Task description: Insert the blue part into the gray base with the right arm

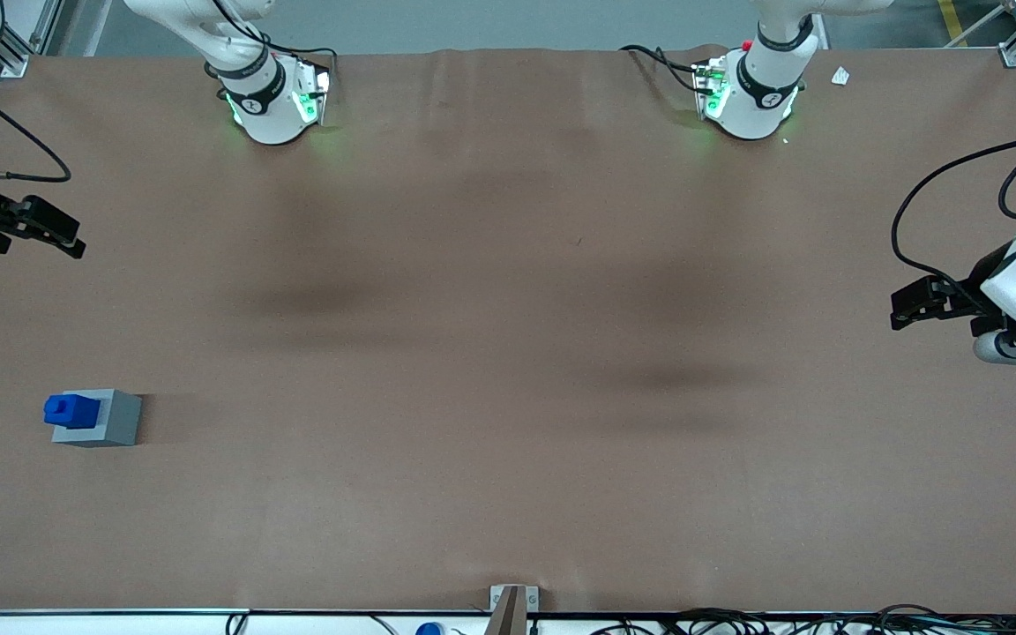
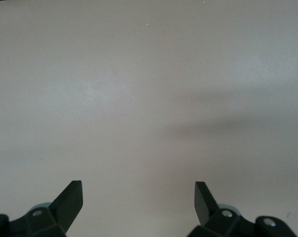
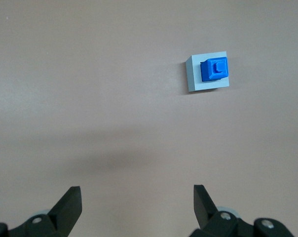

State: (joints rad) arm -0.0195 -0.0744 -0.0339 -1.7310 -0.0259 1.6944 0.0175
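The blue part (image 1: 71,410) sits on top of the gray base (image 1: 115,422), stub up, at the working arm's end of the table. I cannot tell how deep it sits in the recess. In the right wrist view the blue part (image 3: 214,70) covers one side of the gray base (image 3: 194,79). My right gripper (image 1: 78,240) is open and empty. It hangs above the table, farther from the front camera than the two blocks and well apart from them. In the right wrist view the gripper (image 3: 137,197) has bare table between its fingers.
Two white arm bases (image 1: 274,97) (image 1: 750,93) stand at the table's back edge. A small metal bracket (image 1: 512,604) sits at the near edge. A white scrap (image 1: 840,76) lies near the parked arm's base. The brown table (image 2: 139,98) fills the left wrist view.
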